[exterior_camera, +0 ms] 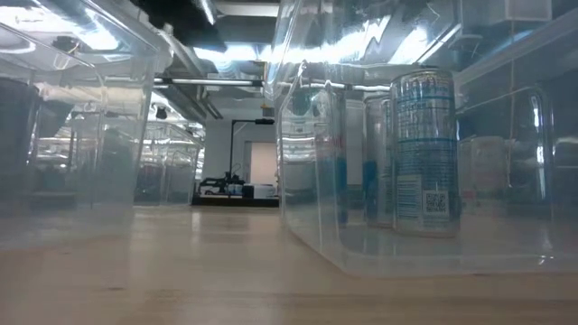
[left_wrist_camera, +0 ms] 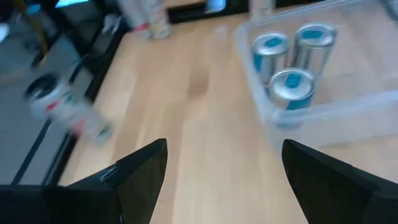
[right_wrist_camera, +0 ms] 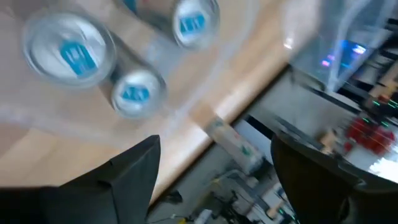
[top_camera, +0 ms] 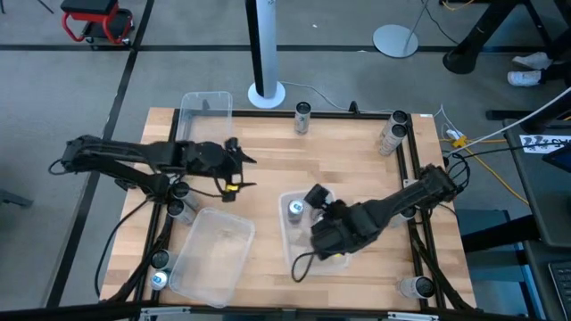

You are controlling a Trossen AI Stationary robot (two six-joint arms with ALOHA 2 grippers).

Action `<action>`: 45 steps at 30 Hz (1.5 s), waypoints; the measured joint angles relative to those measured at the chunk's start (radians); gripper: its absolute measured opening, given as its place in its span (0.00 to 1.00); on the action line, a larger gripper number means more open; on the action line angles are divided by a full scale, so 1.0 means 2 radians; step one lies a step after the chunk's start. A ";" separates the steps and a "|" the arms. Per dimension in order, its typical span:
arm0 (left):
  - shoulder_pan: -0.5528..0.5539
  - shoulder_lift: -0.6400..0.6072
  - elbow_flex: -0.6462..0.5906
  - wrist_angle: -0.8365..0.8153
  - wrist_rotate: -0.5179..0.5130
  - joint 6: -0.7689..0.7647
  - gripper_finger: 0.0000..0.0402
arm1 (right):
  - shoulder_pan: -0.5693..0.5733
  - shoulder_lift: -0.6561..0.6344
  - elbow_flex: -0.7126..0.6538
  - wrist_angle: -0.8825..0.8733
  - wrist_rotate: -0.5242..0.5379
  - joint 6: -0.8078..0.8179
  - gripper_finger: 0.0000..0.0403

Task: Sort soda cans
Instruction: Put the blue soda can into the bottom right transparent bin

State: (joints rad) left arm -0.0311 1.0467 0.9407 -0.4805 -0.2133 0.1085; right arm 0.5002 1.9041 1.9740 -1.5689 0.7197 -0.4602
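Counter: pale wood top (top_camera: pixel 268 169) in a dark frame, grey floor around, white pole base at the far edge.
Bins: one clear bin (top_camera: pixel 204 111) at the far left corner; a second clear bin (top_camera: pixel 211 252) near left; a third, middle bin (top_camera: pixel 292 234) right of centre, partly under the right arm.
Soda cans: three silver cans with blue tops (left_wrist_camera: pixel 290 87) standing close together inside the middle bin; loose cans (top_camera: pixel 302 116) along the far edge and by the counter's corners.
Left gripper (top_camera: pixel 234 169): over the left-centre counter, jaws released, nothing between them.
Right gripper (top_camera: pixel 314 198): over the middle bin beside the cans, jaws released, empty.
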 joint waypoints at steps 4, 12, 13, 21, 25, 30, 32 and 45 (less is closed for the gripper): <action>0.000 -0.020 0.041 -0.104 -0.025 -0.043 0.76 | 0.008 -0.058 -0.067 0.004 0.048 0.038 0.76; 0.000 -0.040 0.071 -0.267 -0.058 -0.145 0.76 | 0.003 -0.189 -0.258 0.115 0.146 0.043 0.76; 0.000 -0.040 0.073 -0.284 -0.059 -0.158 0.76 | 0.001 -0.202 -0.280 0.131 0.157 0.037 0.76; 0.000 -0.039 0.087 -0.371 -0.058 -0.239 0.76 | 0.002 -0.272 -0.382 0.207 0.233 0.028 0.76; -0.002 -0.036 0.120 -0.402 -0.058 -0.272 0.76 | 0.002 -0.273 -0.397 0.211 0.252 0.025 0.76; -0.028 -0.036 0.139 -0.400 -0.057 -0.304 0.76 | -0.006 -0.273 -0.413 0.238 0.267 -0.009 0.76; -0.052 -0.030 0.139 -0.401 -0.055 -0.323 0.76 | -0.006 -0.273 -0.416 0.239 0.279 -0.010 0.76; -0.297 0.110 0.190 -0.440 -0.051 -0.498 0.76 | -0.006 -0.273 -0.423 0.239 0.271 -0.010 0.76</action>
State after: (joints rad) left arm -0.6257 1.2674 1.3212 -1.3597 -0.3151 -0.8878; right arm 0.4885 1.3583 1.1290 -1.0912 1.2620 -0.4793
